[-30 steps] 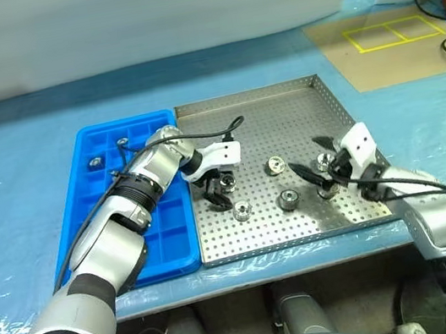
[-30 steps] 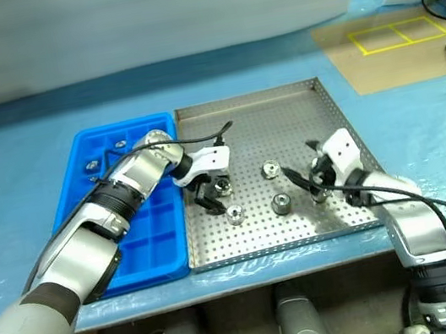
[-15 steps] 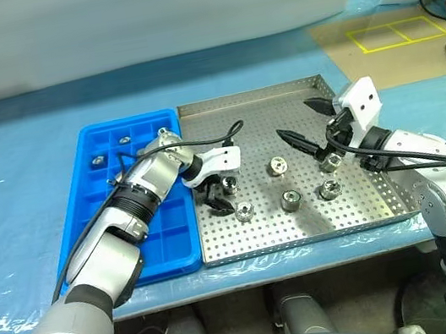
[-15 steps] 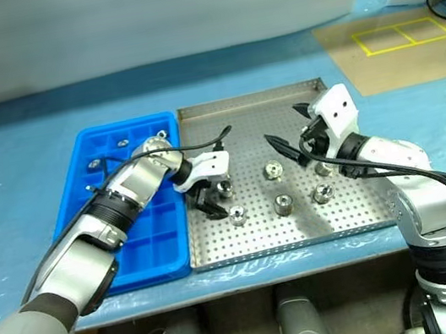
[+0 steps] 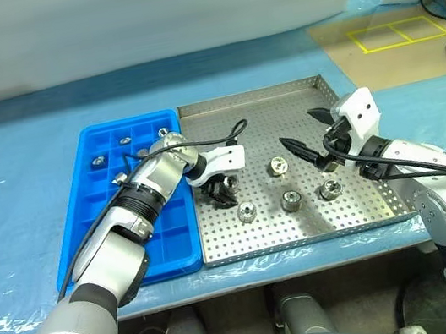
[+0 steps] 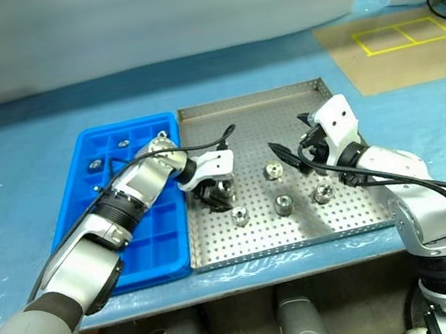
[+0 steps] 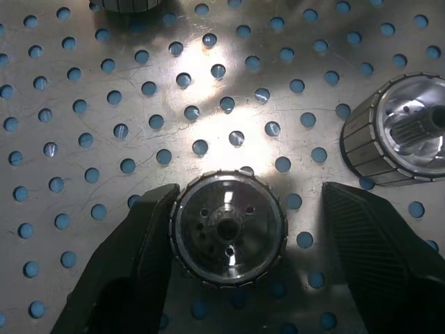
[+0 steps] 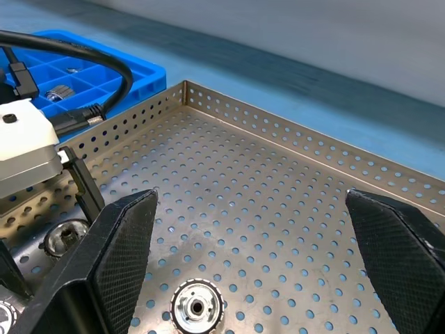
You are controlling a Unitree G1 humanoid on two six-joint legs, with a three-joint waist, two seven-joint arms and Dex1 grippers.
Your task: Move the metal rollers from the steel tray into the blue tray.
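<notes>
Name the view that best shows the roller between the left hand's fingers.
The left wrist view: the roller sits between the fingers, one touching it, the other apart. In the head views, the left hand hides most of it. The right wrist view leaves it unclear.

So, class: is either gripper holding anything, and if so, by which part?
Nothing is gripped yet. The left gripper straddles a metal roller on the steel tray; one finger touches its ribbed rim, the other stands apart. The right gripper hangs open and empty.
</notes>
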